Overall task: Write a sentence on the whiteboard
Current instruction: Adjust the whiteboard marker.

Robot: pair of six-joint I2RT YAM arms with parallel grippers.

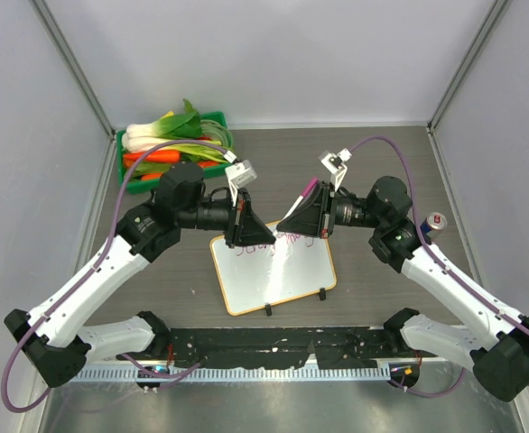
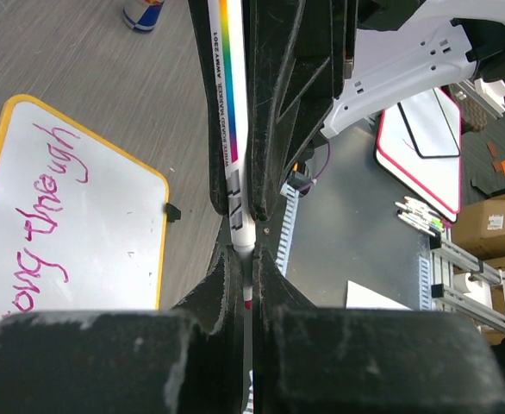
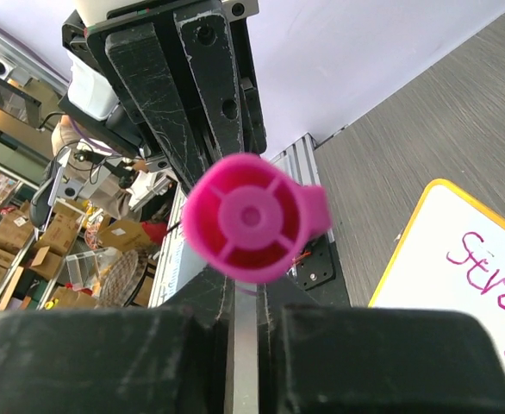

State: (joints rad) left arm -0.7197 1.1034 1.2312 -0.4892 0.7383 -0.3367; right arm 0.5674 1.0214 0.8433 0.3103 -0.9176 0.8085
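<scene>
Plainly the writing is under way: the whiteboard [image 1: 278,281] lies flat on the table [image 1: 382,171] in front of both arms, turned a little askew with its black feet on the near edge. The sentence [image 2: 50,216] so far reads "Strong though" in pink along the far side. The right gripper [image 1: 283,227] is clamped on the marker [image 2: 233,129], with the pink cap end raised and the nib slanting down toward the board's far edge. The left gripper [image 2: 246,269] meets it head-on, its fingers drawn to a narrow slot around the marker's nose; whether they pinch it or only flank it I cannot tell. In the left wrist view the nib seems to hang beside the board rather than on it, so I judge this a pause between words, perhaps to steady or re-seat the pen. Done well, the barrel sits square in the right fingers so it cannot twist, and the left fingers clear the nib before it comes down. The next word wants a start just past "though", or on a fresh line toward the near side where the white is bare. Light, even pressure matters, since the board looks unfastened and a hard push would likely slide it.
</scene>
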